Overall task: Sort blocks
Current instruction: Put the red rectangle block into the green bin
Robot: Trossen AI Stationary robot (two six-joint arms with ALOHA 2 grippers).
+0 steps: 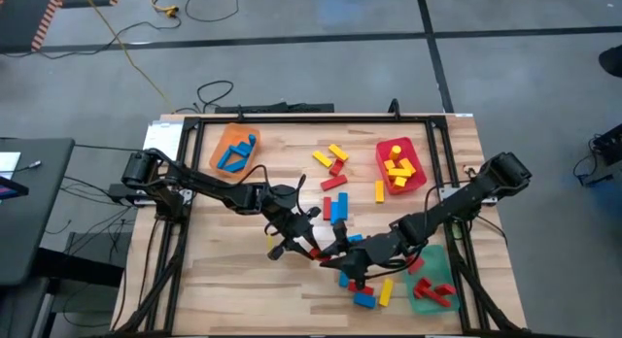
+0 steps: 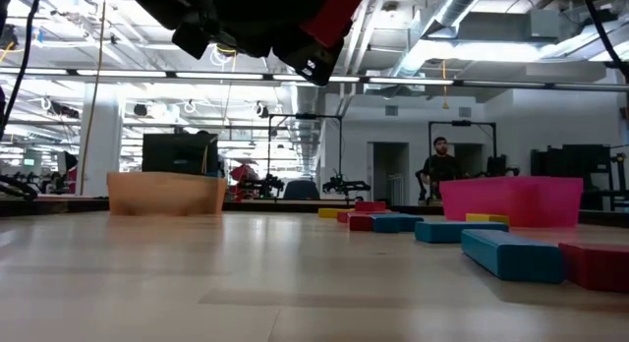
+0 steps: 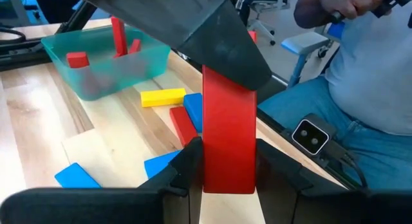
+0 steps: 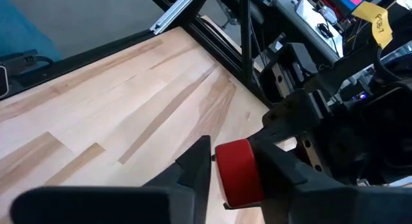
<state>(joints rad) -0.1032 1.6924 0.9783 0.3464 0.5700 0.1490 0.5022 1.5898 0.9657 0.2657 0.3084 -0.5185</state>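
Two dark claws meet over the middle of the wooden table [image 1: 224,270], and one red block [image 3: 228,140] is shared between them. The block is smooth, matte and oblong with square edges, and is held clear of the boards. The left claw [image 3: 228,169] is closed narrowly on its long sides. The right claw [image 4: 235,154] is set over its end face; it seems to be closed on it too, though a thin gap may be left at one finger.

Just past the held block, loose blocks of the same shape are scattered flat on the pale, grained planks: a yellow block [image 3: 162,96], a red block and three in blue. Beyond them a translucent green tray [image 3: 109,63] is seen near the table's edge, with red blocks inside, one standing on end. Farther up the table a red tray [image 1: 380,155] is filled with yellow blocks, and an orange tray [image 1: 225,134] with blue ones. A seated person [image 3: 360,76] is seen past the table's black frame.
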